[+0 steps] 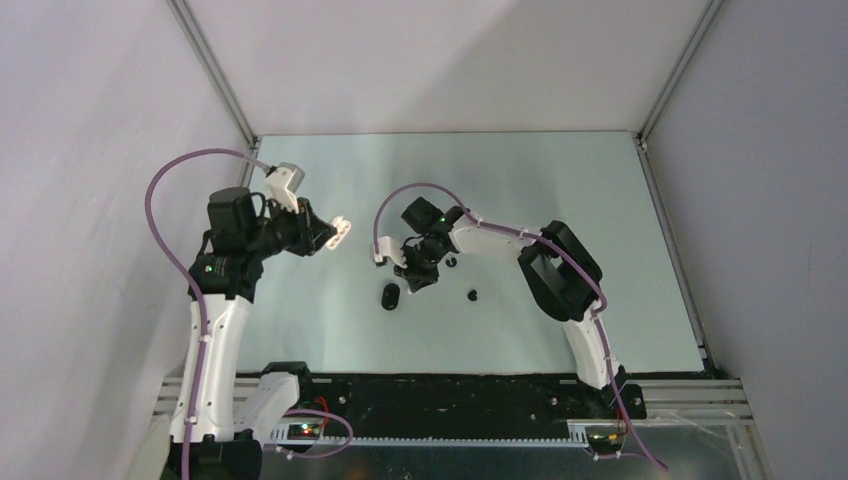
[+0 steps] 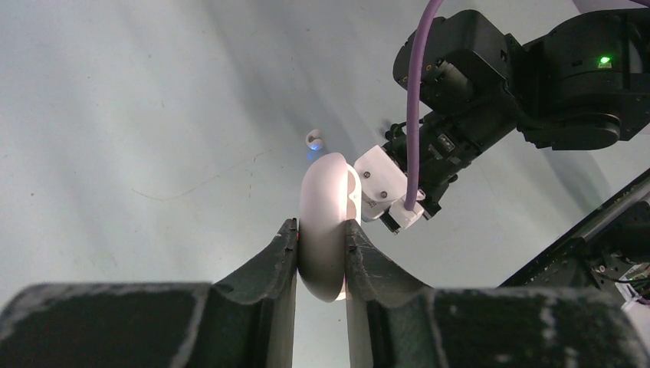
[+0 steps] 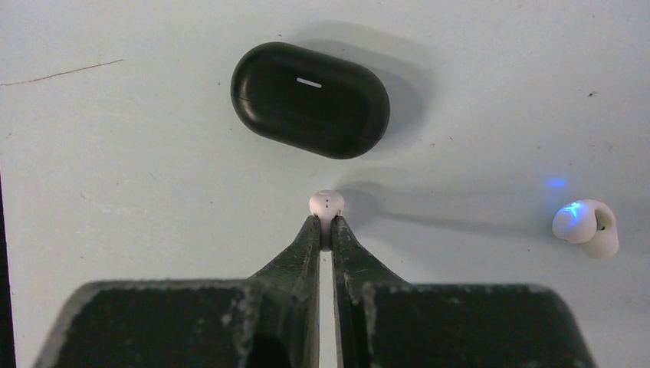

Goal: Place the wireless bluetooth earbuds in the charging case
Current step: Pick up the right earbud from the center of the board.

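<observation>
The glossy black charging case [image 3: 310,100], a smooth closed oval, lies flat on the pale matte bench [image 3: 115,192], long axis across the right wrist view. Near it, the right gripper [image 3: 326,227] pinches a tiny rounded white earbud [image 3: 326,204]. The left gripper [image 2: 322,234] is clamped on a white oval case [image 2: 326,192].

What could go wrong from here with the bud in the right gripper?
1. The right gripper pinches the white bud with only the very ends of its jaws. Small and rounded, it may well pop out when moved.
2. The black case lies shut, so a bud pressed onto it would probably just skid off.
3. The second bud lies nearby and might get knocked.
</observation>
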Robot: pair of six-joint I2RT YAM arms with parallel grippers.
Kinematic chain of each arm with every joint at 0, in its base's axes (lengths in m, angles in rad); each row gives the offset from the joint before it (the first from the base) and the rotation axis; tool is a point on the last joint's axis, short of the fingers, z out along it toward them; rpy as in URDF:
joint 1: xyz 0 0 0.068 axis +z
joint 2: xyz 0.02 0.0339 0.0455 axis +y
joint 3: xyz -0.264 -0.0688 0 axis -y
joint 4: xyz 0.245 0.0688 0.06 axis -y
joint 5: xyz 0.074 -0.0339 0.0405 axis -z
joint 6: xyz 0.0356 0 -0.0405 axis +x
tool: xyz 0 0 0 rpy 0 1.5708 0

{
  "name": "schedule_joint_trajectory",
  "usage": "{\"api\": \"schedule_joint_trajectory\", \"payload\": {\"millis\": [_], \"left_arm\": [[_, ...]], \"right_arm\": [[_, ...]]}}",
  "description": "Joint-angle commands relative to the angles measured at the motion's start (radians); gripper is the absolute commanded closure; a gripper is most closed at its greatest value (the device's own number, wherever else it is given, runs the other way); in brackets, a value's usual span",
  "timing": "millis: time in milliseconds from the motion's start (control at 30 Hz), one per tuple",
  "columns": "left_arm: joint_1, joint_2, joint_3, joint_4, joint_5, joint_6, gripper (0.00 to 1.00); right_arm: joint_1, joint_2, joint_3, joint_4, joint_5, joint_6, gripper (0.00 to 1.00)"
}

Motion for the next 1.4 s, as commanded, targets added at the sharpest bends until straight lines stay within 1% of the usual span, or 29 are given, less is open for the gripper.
{"api": "schedule_joint_trajectory", "payload": {"millis": [0, 67, 100, 167, 267, 367, 633, 700, 800, 833, 1033, 1167, 1233, 1267, 1300, 1333, 1367], "left_arm": [[0.007, -0.013, -0.011, 0.042, 0.033, -0.008, 1.00], [0.008, -0.012, -0.011, 0.042, 0.036, -0.009, 1.00], [0.008, -0.012, -0.012, 0.042, 0.036, -0.009, 1.00], [0.007, -0.010, -0.012, 0.043, 0.036, -0.009, 1.00], [0.008, -0.009, -0.010, 0.044, 0.037, -0.009, 1.00], [0.008, -0.008, -0.011, 0.046, 0.037, -0.011, 1.00], [0.007, -0.010, -0.021, 0.050, 0.041, -0.010, 1.00], [0.008, -0.011, -0.021, 0.050, 0.041, -0.010, 1.00], [0.008, -0.010, -0.022, 0.051, 0.042, -0.010, 1.00], [0.008, -0.011, -0.022, 0.051, 0.041, -0.010, 1.00], [0.007, -0.010, -0.024, 0.053, 0.043, -0.010, 1.00], [0.006, 0.001, -0.026, 0.053, 0.057, -0.010, 1.00], [-0.008, 0.023, -0.022, 0.053, 0.068, -0.010, 1.00], [-0.016, 0.039, -0.017, 0.053, 0.070, -0.008, 1.00], [-0.051, 0.052, -0.015, 0.052, 0.071, 0.000, 1.00], [-0.067, 0.058, -0.009, 0.052, 0.070, 0.007, 1.00], [-0.107, 0.072, -0.006, 0.053, 0.070, 0.025, 1.00]], "right_arm": [[0.001, -0.060, -0.003, 0.005, -0.002, 0.000, 0.87], [0.004, -0.060, -0.005, 0.017, 0.008, 0.005, 0.84], [0.006, -0.060, -0.005, 0.021, 0.013, 0.004, 0.84], [0.006, -0.060, -0.004, 0.025, 0.020, 0.006, 0.86], [0.006, -0.062, -0.004, 0.028, 0.022, 0.004, 0.93], [0.005, -0.066, -0.006, 0.028, 0.023, 0.005, 0.95], [0.006, -0.073, -0.018, 0.050, 0.047, 0.019, 0.78], [0.008, -0.073, -0.018, 0.053, 0.053, 0.019, 0.77], [0.009, -0.071, -0.017, 0.053, 0.052, 0.018, 0.82], [0.009, -0.072, -0.016, 0.053, 0.050, 0.018, 0.86], [0.008, -0.078, -0.017, 0.035, 0.047, 0.008, 1.00], [-0.004, -0.124, -0.023, 0.005, 0.035, -0.016, 1.00], [-0.016, -0.180, -0.030, -0.031, 0.011, -0.049, 1.00], [-0.020, -0.238, -0.043, -0.043, 0.002, -0.084, 1.00], [-0.030, -0.272, -0.053, -0.070, -0.021, -0.109, 1.00], [-0.036, -0.340, -0.072, -0.088, -0.033, -0.179, 1.00], [-0.045, -0.413, -0.089, -0.129, -0.054, -0.237, 1.00]]}}
